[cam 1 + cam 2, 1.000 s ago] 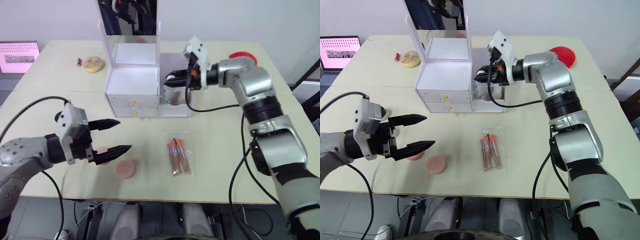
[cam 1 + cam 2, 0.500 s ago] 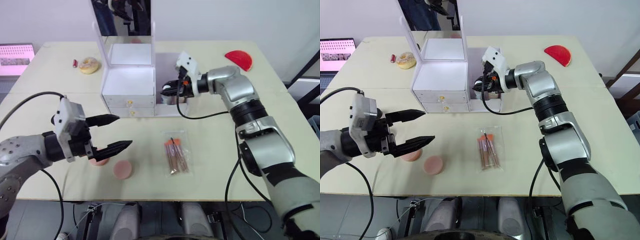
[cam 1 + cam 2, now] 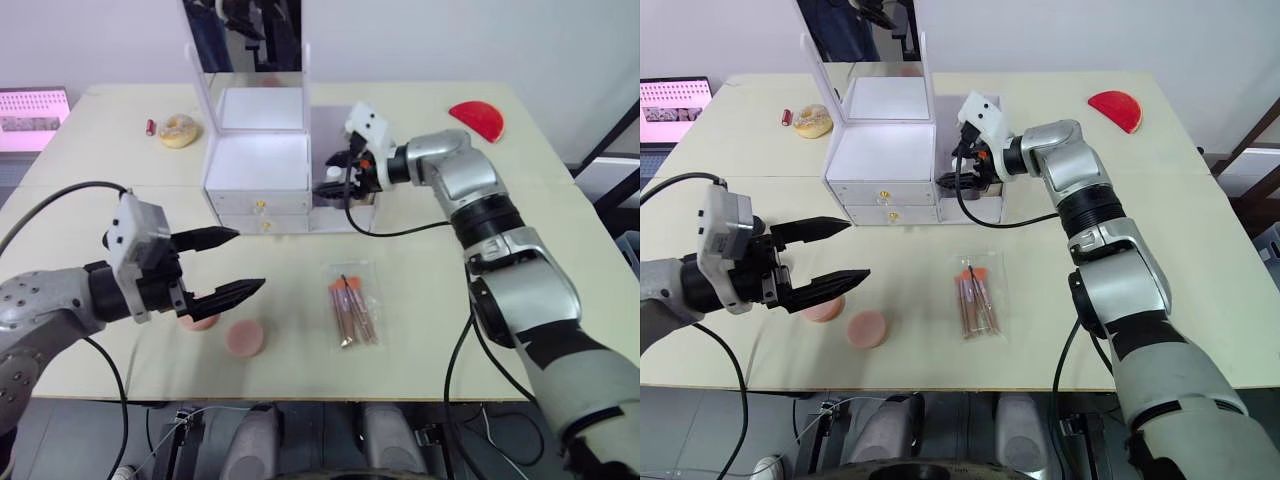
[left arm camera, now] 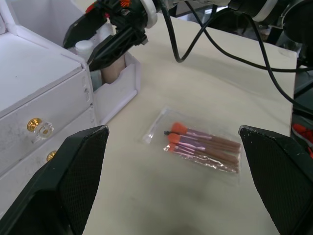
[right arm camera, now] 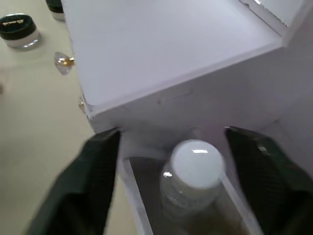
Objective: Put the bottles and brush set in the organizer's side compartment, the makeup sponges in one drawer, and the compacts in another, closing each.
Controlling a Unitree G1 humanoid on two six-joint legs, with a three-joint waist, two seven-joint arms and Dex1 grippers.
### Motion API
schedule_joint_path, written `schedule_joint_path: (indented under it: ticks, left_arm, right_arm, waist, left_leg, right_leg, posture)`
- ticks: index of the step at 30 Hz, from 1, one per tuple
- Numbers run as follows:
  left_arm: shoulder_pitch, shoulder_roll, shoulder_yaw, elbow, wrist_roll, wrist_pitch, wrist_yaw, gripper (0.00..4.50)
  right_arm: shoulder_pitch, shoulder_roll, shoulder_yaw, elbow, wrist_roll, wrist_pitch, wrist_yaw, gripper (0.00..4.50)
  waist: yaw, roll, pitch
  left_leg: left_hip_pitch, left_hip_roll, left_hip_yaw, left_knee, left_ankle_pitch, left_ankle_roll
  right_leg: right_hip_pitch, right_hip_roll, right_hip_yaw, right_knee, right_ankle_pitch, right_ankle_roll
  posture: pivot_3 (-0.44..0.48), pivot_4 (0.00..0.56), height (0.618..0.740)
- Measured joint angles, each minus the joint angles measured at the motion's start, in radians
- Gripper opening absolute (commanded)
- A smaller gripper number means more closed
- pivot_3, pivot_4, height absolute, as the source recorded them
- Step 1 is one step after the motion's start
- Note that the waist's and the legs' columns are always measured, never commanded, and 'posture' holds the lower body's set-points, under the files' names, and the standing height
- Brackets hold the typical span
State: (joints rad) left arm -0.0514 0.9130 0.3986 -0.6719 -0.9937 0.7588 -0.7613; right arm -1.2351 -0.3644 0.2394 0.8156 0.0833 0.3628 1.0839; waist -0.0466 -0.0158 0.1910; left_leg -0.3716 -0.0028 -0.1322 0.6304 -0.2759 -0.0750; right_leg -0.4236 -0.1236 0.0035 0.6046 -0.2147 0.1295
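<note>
Fingers spread on left gripper (image 3: pixel 226 264), hovering above a pink makeup sponge, likely staging a pick. Brush set (image 3: pixel 354 311) lies bagged in front of the organizer (image 3: pixel 260 165). Right gripper (image 3: pixel 951 168) splayed around the white-capped bottle (image 5: pixel 192 172) in organizer's side compartment, apparently releasing.

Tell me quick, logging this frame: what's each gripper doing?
Left gripper: open, empty, above the table.
Right gripper: open, around the white-capped bottle in the side compartment.

Silver jointed arms, white wrist camera boxes, black tapered fingers (image 3: pixel 228 295), loose black cables.
</note>
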Motion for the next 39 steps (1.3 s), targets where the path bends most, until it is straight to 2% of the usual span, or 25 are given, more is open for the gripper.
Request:
schedule_joint_path:
  ticks: [7, 12, 15, 19, 23, 28, 31, 35, 39]
  left_arm:
    - [-0.001, 0.003, 0.0, 0.0, -0.001, 0.0, 0.004, 4.5]
    - [0.022, 0.028, 0.03, 0.018, 0.0, 0.001, -0.009, 4.5]
    - [0.063, 0.045, 0.093, 0.061, 0.002, 0.002, -0.037, 4.5]
    - [0.185, 0.091, 0.268, 0.221, 0.063, -0.003, -0.129, 4.5]
    - [0.272, 0.117, 0.385, 0.414, 0.176, -0.054, -0.23, 4.5]
    - [0.32, 0.163, 0.446, 0.693, 0.314, -0.184, -0.352, 4.5]
    - [0.328, 0.179, 0.452, 0.891, 0.393, -0.277, -0.401, 4.5]
    - [0.28, 0.183, 0.438, 1.033, 0.439, -0.359, -0.44, 4.5]
    - [0.233, 0.187, 0.43, 1.094, 0.461, -0.4, -0.459, 4.5]
  right_arm:
    - [-0.018, -0.045, -0.034, -0.059, 0.006, 0.039, 0.026, 4.47]
    - [-0.019, -0.189, -0.116, -0.27, 0.079, 0.159, 0.094, 4.47]
    - [0.023, -0.276, -0.19, -0.419, 0.149, 0.274, 0.114, 4.47]
    - [0.254, -0.479, -0.321, -0.604, 0.231, 0.41, 0.128, 4.47]
    - [0.552, -0.592, -0.456, -0.711, 0.285, 0.406, 0.156, 4.47]
    - [0.897, -0.622, -0.718, -0.75, 0.334, 0.285, 0.191, 4.47]
    - [1.067, -0.624, -0.85, -0.671, 0.332, 0.207, 0.2, 4.47]
    - [1.18, -0.63, -0.917, -0.575, 0.315, 0.082, 0.199, 4.47]
    - [1.243, -0.621, -0.932, -0.573, 0.326, 0.043, 0.193, 4.47]
  waist:
    - [0.0, 0.0, 0.0]
    - [0.004, 0.0, 0.0]
    - [0.002, 0.0, 0.0]
    - [0.009, -0.001, 0.0]
    - [0.003, 0.0, 0.0]
    - [0.003, -0.001, -0.001]
    - [0.004, -0.002, -0.002]
    - [0.001, -0.005, -0.002]
    - [-0.005, -0.005, -0.002]
  left_leg:
    - [0.0, 0.0, 0.0, 0.0, 0.0, 0.0]
    - [0.0, 0.0, 0.0, 0.0, 0.0, 0.0]
    - [0.0, 0.0, 0.0, -0.001, 0.0, 0.0]
    - [0.0, 0.0, 0.0, -0.001, 0.0, 0.001]
    - [0.001, 0.0, 0.003, 0.0, -0.001, 0.001]
    - [0.006, 0.0, 0.007, 0.0, -0.001, 0.001]
    - [0.011, 0.0, 0.011, 0.0, -0.001, 0.001]
    - [0.016, 0.001, 0.013, 0.001, -0.001, 0.001]
    - [0.016, 0.002, 0.015, 0.0, -0.001, 0.001]
  right_leg:
    - [-0.001, 0.0, 0.0, 0.004, 0.0, 0.0]
    - [-0.002, 0.0, 0.0, 0.004, 0.0, 0.0]
    - [-0.002, 0.0, 0.0, 0.004, 0.0, 0.0]
    - [-0.002, 0.0, 0.0, 0.004, -0.002, -0.003]
    - [-0.002, 0.0, 0.003, 0.004, -0.003, -0.004]
    - [0.0, 0.0, 0.007, 0.006, -0.003, -0.004]
    - [0.004, 0.0, 0.01, 0.005, -0.004, -0.003]
    - [0.006, 0.0, 0.012, 0.005, -0.005, -0.001]
    - [0.006, 0.0, 0.013, 0.005, -0.005, -0.001]
  posture:
    - [0.0, 0.15, 0.739]
    - [0.0, 0.15, 0.739]
    - [0.0, 0.15, 0.739]
    - [0.0, 0.15, 0.739]
    - [0.0, 0.15, 0.739]
    - [0.0, 0.15, 0.739]
    - [0.0, 0.15, 0.739]
    - [0.0, 0.15, 0.739]
    - [0.0, 0.15, 0.739]
